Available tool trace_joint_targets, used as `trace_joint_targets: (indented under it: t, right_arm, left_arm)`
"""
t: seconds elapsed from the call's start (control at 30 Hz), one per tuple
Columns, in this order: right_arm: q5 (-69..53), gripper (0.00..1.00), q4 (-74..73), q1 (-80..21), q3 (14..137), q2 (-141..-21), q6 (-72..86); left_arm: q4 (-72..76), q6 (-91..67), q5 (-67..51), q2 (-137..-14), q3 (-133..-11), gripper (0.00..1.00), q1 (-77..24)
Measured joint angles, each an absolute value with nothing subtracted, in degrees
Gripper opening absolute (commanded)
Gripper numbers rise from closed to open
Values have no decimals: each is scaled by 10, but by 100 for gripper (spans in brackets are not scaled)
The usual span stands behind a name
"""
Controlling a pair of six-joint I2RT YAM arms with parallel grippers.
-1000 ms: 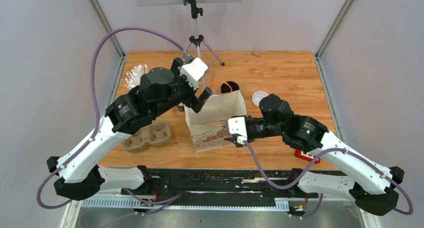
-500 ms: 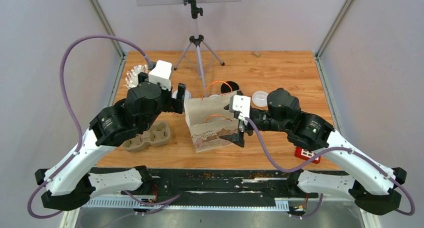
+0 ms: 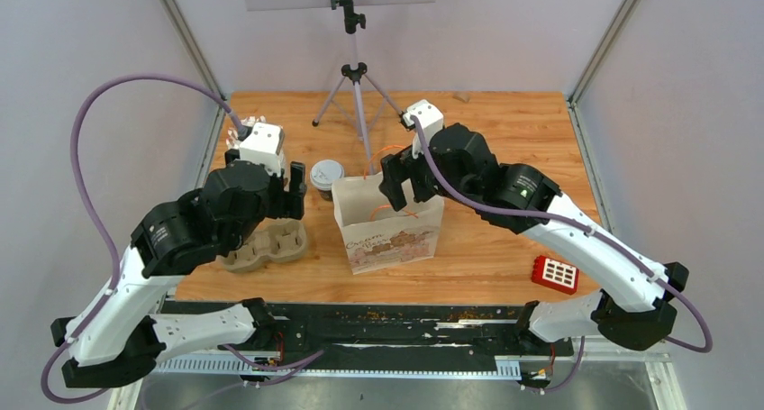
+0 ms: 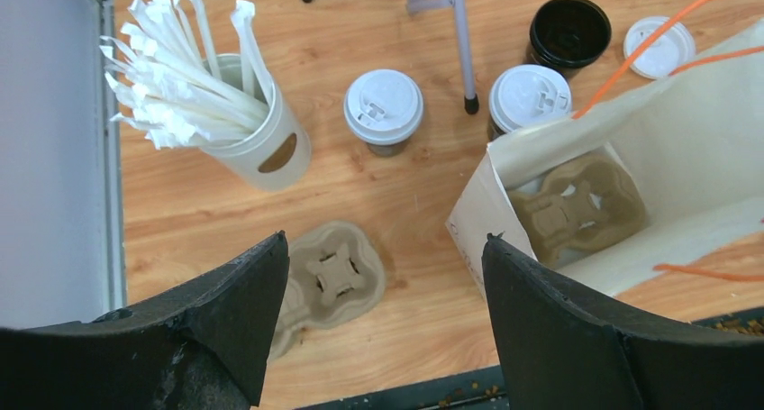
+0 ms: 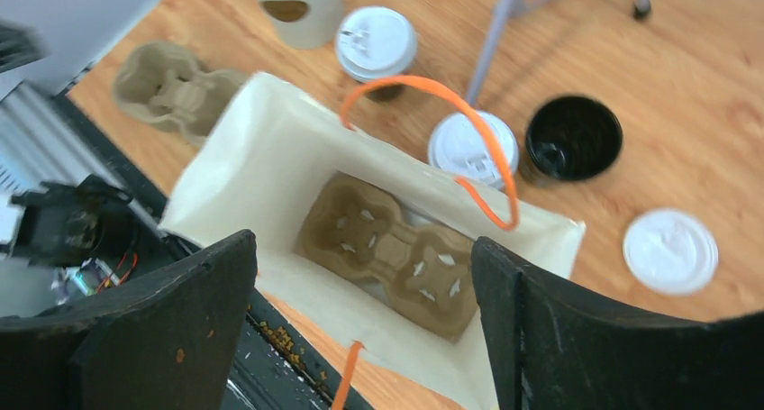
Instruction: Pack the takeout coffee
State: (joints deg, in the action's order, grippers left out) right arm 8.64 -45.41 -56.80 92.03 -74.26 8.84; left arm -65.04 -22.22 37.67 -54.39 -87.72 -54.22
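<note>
Left gripper [image 4: 386, 243]: jaws wide apart, empty. Right gripper [image 5: 362, 245]: jaws apart, empty, above open pale paper bag [image 5: 261, 158] holding brown pulp carrier tray [image 5: 387, 248]. White-lidded black paper cups [image 4: 383, 106] stand on wooden table [image 4: 360, 31] outside bag; one open black cup [image 4: 568, 33], loose white lid [image 4: 659, 47] beside.

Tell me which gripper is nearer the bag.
Right. The right gripper hangs open directly over the mouth of the bag. The left gripper is off to the left of it, above the loose tray.
</note>
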Motion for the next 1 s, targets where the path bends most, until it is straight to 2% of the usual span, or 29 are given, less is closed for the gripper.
trace_joint_targets:
  t: [0.07, 0.27, 0.5, 0.57, 0.8, 1.0]
  right_arm:
    - [124, 73, -479, -568, 928, -755, 116]
    - [182, 59, -543, -542, 973, -790, 169]
    - [184, 47, -581, -470, 964, -807, 179]
    - [178, 43, -578, -454, 948, -804, 177]
    - [126, 16, -575, -409, 886, -802, 161]
    - [98, 0, -570, -392, 870, -783, 148]
  left_arm:
    - [-652, -229, 367, -530, -868, 83, -542]
    - [-655, -249, 355, -512, -835, 83, -542]
    - [-619, -260, 315, -542, -787, 79, -542]
    - [-604, -263, 306, -558, -779, 76, -542]
    - [-562, -266, 270, -595, -761, 64, -542]
    - [-531, -268, 226, -612, -761, 57, -542]
